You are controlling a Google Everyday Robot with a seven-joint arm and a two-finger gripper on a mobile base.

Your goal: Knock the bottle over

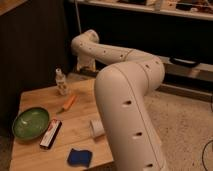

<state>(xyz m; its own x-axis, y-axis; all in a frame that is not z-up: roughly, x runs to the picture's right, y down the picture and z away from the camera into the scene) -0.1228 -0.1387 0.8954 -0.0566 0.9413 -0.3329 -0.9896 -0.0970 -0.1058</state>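
Clear slim plastic bottle, white cap (61,82): upright, upper left of frame, near back edge of wooden table (80,120). Two-finger gripper (86,63) to its right, apart, fingers spread wide, empty. Risk: low push slides bottle off edge instead of toppling it.

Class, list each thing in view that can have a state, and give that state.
Small clear plastic bottle: upright.
White paper cup: on its side.
Round green bowl: upright, looks empty.
Flat black-white-red box: lying flat.
Gripper: fingers open, empty, behind and apart from the bottle.
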